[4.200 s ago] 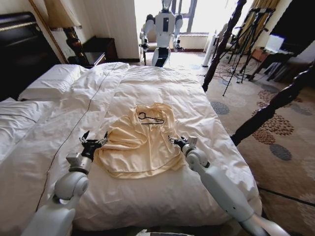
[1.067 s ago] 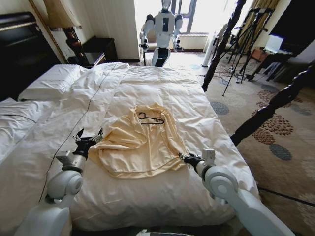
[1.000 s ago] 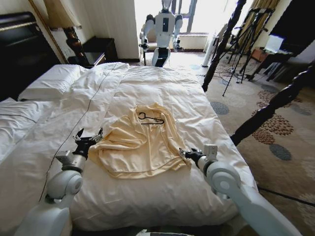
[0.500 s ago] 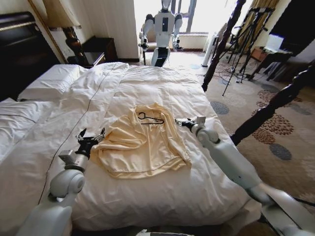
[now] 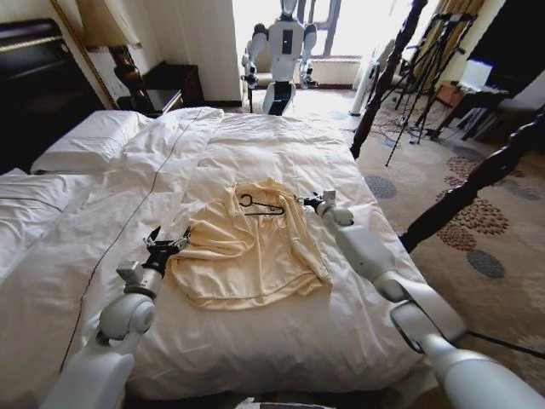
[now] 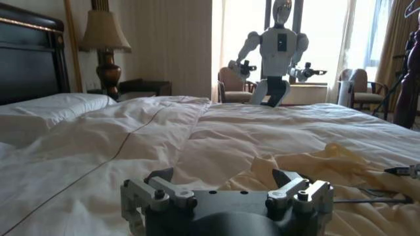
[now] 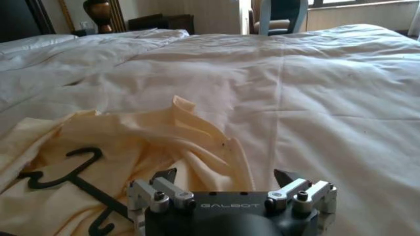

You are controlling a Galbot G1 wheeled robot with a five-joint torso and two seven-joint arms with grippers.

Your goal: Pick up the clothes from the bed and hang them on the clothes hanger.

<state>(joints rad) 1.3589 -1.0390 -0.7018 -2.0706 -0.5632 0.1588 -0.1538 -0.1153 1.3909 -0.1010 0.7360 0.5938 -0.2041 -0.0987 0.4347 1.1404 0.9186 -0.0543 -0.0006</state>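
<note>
the clothes (image 5: pixel 243 251), 1 soft, thin, pale yellow garment in rumpled folds, lie on the puffy white quilted duvet of the bed (image 5: pixel 281 149), with the thin black clothes hanger (image 5: pixel 260 204), its hook curved, resting on the garment's upper part. the left gripper (image 5: pixel 168 244) sits at the garment's left edge with its jaws spread wide and nothing between them. the right gripper (image 5: pixel 308 201) is just beside the hanger's right end, jaws likewise apart and holding nothing.
</note>
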